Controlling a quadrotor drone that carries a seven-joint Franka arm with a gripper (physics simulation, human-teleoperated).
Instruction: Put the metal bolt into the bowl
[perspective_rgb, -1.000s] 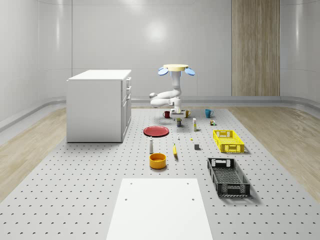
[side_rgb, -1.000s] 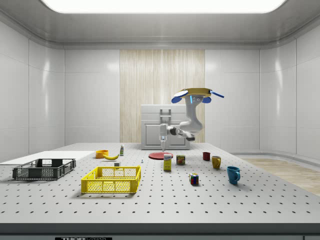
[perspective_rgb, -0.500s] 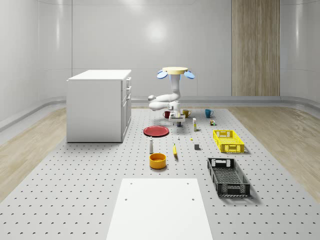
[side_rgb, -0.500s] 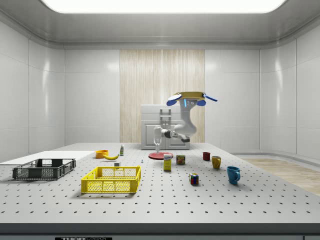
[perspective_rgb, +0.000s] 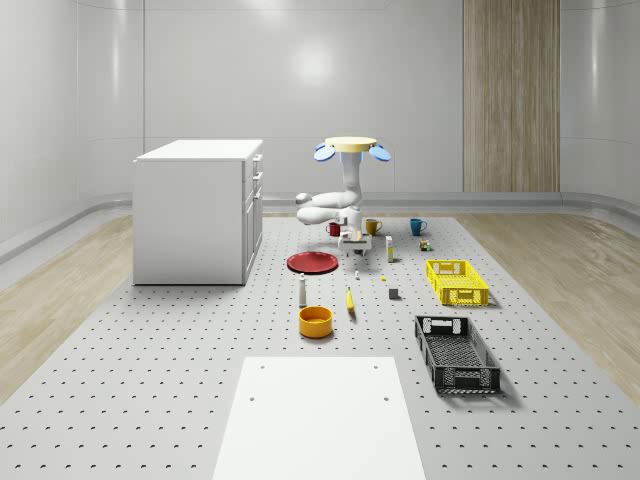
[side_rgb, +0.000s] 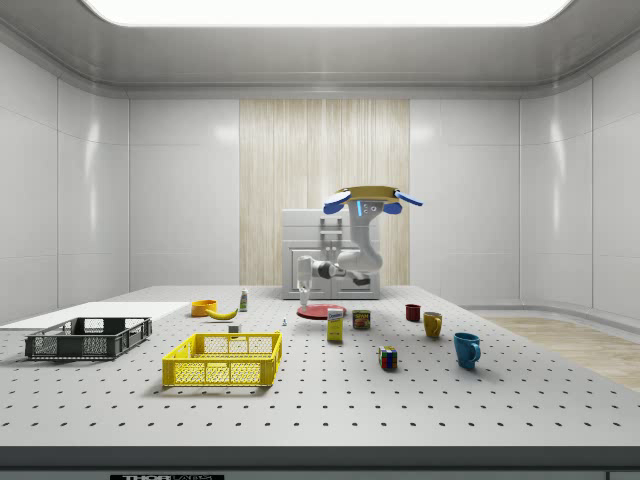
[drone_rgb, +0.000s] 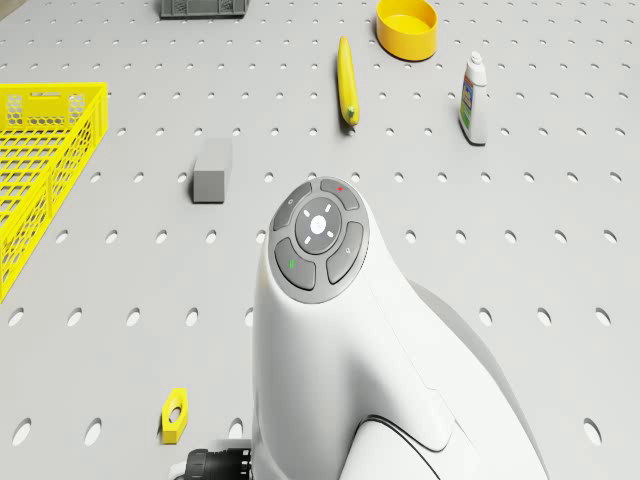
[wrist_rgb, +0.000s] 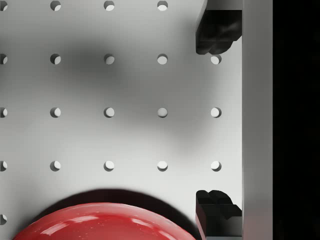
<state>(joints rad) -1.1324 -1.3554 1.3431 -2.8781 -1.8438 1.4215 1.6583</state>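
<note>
One wide perforated counter (perspective_rgb: 150, 380) carries everything, with the red plate (perspective_rgb: 312, 262) lying near its middle. A white cabinet (perspective_rgb: 195, 215) stands on the whole-scene view's left of the plate. The drone (perspective_rgb: 351, 146) hovers above the counter, higher than the plate and a little beyond it on the whole-scene view's right. Its arm (perspective_rgb: 325, 205) folds down toward the plate.

A black crate (perspective_rgb: 456, 352) sits well apart from the plate, toward the camera and to the whole-scene view's right. A yellow crate (perspective_rgb: 456, 282) lies to the right of the plate. The bowl (perspective_rgb: 315, 320), yellow-orange, rests on the counter straight in front of the plate on the camera's side, apart from it.

The gripper (wrist_rgb: 217, 122) hangs over bare counter just beside the plate's rim, on the whole-scene view's right of the plate. Its fingers (wrist_rgb: 215, 32) are spread apart with nothing between them.

A banana (perspective_rgb: 350, 300) lies between the plate and the bowl, off to the right. A bottle (perspective_rgb: 302, 291) stands upright between the plate and the bowl.

The bolt (perspective_rgb: 357, 273) lies on the counter near the plate, to the whole-scene view's right and slightly toward the camera, outside the bowl. In the drone view it is hidden by the arm, close to a yellow nut (drone_rgb: 175, 413).
</note>
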